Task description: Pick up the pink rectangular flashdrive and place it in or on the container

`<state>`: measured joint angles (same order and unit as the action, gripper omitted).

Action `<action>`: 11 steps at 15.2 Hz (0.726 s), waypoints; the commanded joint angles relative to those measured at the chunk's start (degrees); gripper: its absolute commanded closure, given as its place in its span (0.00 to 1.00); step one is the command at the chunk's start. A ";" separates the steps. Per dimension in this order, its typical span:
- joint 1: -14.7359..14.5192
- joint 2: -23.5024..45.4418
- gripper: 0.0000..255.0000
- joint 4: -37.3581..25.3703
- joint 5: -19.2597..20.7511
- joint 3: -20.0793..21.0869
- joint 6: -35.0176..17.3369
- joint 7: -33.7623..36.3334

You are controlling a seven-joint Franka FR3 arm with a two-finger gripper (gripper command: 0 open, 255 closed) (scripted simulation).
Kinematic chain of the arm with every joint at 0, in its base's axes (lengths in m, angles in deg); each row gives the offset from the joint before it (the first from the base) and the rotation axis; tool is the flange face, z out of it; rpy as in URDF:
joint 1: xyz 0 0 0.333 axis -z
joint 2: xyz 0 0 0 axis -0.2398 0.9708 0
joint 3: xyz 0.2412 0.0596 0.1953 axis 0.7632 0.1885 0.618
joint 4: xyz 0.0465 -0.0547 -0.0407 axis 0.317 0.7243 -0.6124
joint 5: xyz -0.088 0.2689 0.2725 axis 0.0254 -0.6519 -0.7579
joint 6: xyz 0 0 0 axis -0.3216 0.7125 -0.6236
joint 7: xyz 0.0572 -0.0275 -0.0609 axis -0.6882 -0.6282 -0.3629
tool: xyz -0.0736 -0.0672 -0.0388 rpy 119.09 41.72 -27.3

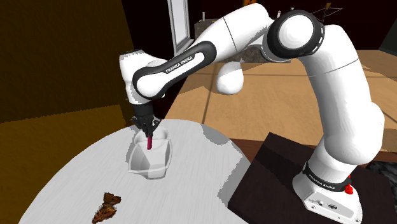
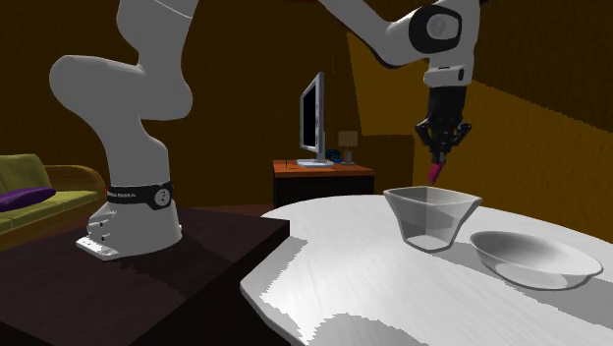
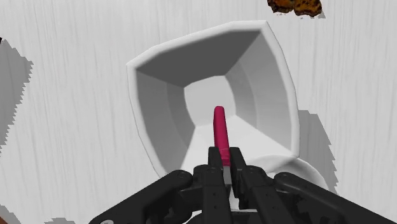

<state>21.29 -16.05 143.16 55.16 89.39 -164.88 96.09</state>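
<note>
Gripper [image 3: 222,164] pinches the pink flashdrive [image 3: 219,130] by its upper end, hanging it just above the open white container [image 3: 159,95], and it looks light, stiff and slick, so this narrow end-grip could let it swivel.

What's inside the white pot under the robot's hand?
Nothing that shows: the container has a bare white bottom. The pink flashdrive, clasped in the gripper, hangs just above the opening. The gripper covers part of the near wall.
</note>
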 commanded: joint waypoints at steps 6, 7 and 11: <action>-0.56 2.44 1.00 1.79 1.52 -1.17 -3.99 0.62; -0.65 2.82 1.00 1.99 1.74 -1.35 -4.53 0.71; -1.06 4.32 1.00 2.64 2.62 -2.08 -6.56 1.07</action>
<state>20.34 -12.19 145.75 57.54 87.53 -170.94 97.12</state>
